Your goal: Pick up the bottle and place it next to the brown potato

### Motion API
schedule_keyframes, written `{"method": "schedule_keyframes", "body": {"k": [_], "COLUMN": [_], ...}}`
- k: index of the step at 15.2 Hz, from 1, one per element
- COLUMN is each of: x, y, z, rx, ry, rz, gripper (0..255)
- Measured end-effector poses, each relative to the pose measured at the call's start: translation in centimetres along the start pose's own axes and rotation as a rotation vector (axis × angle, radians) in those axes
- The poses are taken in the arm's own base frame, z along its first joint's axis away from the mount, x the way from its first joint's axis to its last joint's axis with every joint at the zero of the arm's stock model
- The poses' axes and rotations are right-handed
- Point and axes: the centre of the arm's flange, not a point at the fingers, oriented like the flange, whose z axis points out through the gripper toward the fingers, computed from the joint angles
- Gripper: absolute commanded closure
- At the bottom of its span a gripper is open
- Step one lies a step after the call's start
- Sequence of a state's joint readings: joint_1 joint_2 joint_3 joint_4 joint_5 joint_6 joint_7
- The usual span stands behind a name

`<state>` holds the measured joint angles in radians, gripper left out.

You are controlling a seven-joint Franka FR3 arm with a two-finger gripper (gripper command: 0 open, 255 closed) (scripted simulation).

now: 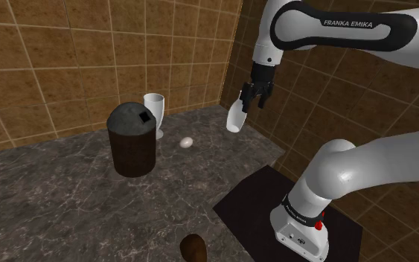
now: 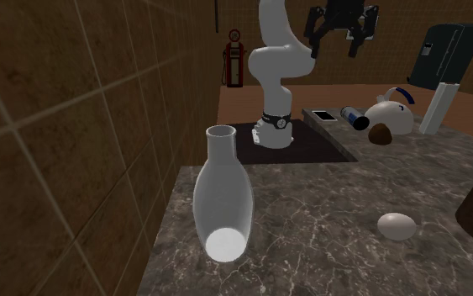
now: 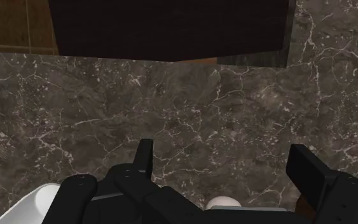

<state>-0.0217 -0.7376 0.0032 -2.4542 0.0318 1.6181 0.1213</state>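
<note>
The white bottle [image 1: 234,116] stands upright on the dark marble counter [image 1: 66,193], near the corner of the tiled walls. In the second exterior view the bottle [image 2: 223,198] is close up, its round base down on the counter. My gripper [image 1: 251,101] hangs in the air above it, open and holding nothing. From across the counter the gripper [image 2: 337,42] is seen high up with its fingers spread. In the wrist view the gripper [image 3: 225,168] shows marble between its fingers, and the bottle [image 3: 31,203] stands off to one side. The brown potato [image 1: 193,245] sits at the counter's near edge.
A dark cylindrical container [image 1: 133,140] stands mid-counter with a white vase [image 1: 154,110] behind it. A white egg [image 1: 187,141] lies between container and bottle. My stand's black top [image 1: 274,201] adjoins the counter. Beyond the potato [image 2: 381,134] lie a white pot [image 2: 390,113] and a can [image 2: 356,116].
</note>
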Motion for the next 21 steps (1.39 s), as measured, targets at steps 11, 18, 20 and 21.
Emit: {"method": "schedule_keyframes", "body": {"k": [11, 18, 20, 21], "x": [7.0, 13.0, 14.8, 15.7], "y": [9.0, 15.9, 17.6, 18.8], "z": [1.1, 2.5, 2.9, 2.9], "rx": [-0.002, -0.005, -0.005, -0.006], "ry": [0.021, 0.039, 0.044, 0.047], "rz": [-0.017, -0.031, -0.035, -0.036], "gripper": [0, 0, 0, 0]}}
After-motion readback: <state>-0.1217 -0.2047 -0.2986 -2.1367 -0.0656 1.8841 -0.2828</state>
